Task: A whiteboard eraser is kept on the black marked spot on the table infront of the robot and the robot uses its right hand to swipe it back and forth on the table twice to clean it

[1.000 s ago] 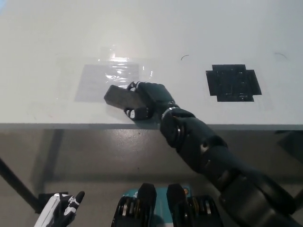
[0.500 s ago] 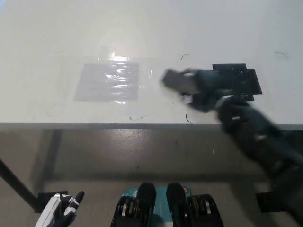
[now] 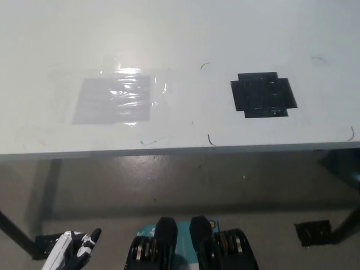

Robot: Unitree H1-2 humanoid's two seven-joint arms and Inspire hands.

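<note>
The black marked spot (image 3: 263, 94) lies bare on the white table (image 3: 225, 34), at the right. Neither the eraser nor my black right hand appears anywhere in the head view. A shiny grey taped patch (image 3: 115, 100) lies on the table at the left. Only part of my white left hand (image 3: 73, 251) shows, low at the picture's bottom left, below the table's front edge and away from everything on it.
A few thin pen strokes (image 3: 210, 139) mark the table near its front edge. Below the edge the grey floor shows, with a table leg (image 3: 11, 228) at the left and a dark foot plate (image 3: 314, 232) at the right.
My right arm with the eraser swept from the grey patch rightwards to the black spot, then left the picture. The whole view has also shifted a little to the left.
</note>
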